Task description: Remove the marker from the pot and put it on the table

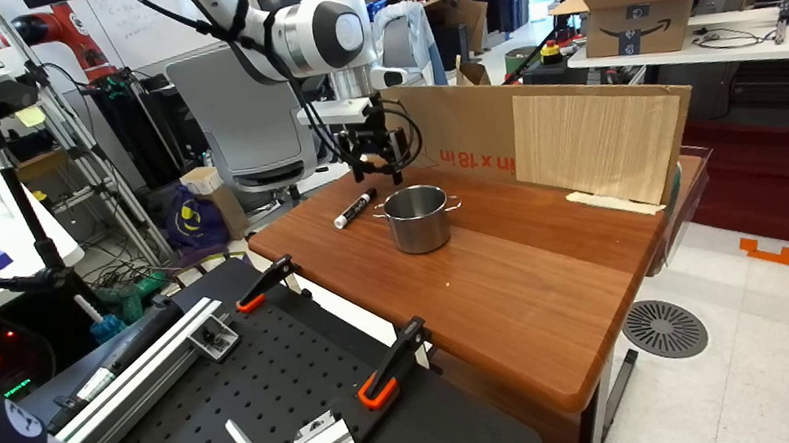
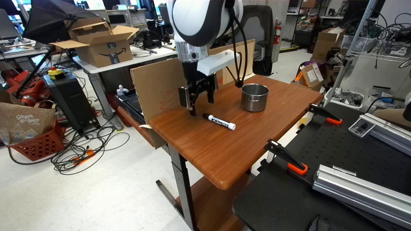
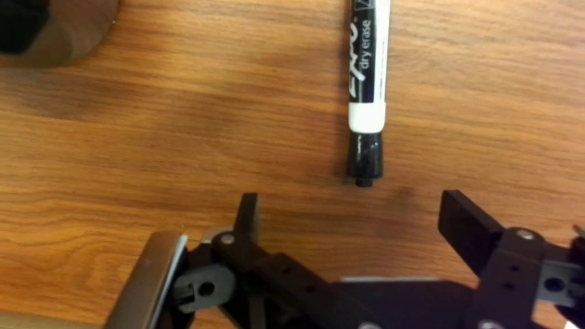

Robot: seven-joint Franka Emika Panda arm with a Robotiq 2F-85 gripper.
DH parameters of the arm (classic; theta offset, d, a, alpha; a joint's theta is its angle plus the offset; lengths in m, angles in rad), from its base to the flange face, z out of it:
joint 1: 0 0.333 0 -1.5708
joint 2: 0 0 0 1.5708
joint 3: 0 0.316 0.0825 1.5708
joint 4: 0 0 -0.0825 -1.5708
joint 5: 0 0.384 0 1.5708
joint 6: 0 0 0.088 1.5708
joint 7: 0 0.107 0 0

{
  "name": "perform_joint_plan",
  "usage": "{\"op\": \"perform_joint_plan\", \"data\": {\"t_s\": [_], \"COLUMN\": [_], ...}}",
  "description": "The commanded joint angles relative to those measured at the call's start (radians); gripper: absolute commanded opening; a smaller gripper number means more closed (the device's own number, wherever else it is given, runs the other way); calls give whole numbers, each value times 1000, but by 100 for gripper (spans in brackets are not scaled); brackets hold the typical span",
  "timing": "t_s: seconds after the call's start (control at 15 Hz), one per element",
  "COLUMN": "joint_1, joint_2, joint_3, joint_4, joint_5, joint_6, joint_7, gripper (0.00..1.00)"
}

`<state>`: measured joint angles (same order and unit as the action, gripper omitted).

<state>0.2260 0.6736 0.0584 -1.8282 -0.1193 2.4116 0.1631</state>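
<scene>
The marker (image 1: 356, 208) lies flat on the reddish-brown table (image 1: 522, 296), beside the silver pot (image 1: 419, 230) and apart from it. It also shows in an exterior view (image 2: 219, 121), with a black cap and a white end. The pot (image 2: 254, 98) stands upright; its inside bottom is not visible. In the wrist view the marker (image 3: 367, 91) points its black cap toward my gripper (image 3: 349, 196), and a curved part of the pot (image 3: 91, 27) shows at top left. My gripper (image 1: 377, 174) is open and empty, above the table near the cap end.
A cardboard panel (image 1: 459, 132) with a pale plywood board (image 1: 597, 142) stands along the table's far edge. A black perforated bench (image 1: 285, 368) with orange-tipped clamps (image 1: 394, 363) and aluminium profiles (image 1: 137, 377) adjoins the near edge.
</scene>
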Motion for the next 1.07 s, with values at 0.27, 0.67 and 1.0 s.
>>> {"op": "perform_joint_plan", "data": {"t_s": [0.27,0.67,1.0], "joint_1": [9,-7,-9], "joint_2": [-226,-347,-385], "joint_3": [-6,29,34], "joint_4": [-164,-237,-280], "joint_5": [-16,-3,-3], "joint_6": [-13,-23,-27], "joint_7": [17,5,6], "gripper": [100,100,100]}}
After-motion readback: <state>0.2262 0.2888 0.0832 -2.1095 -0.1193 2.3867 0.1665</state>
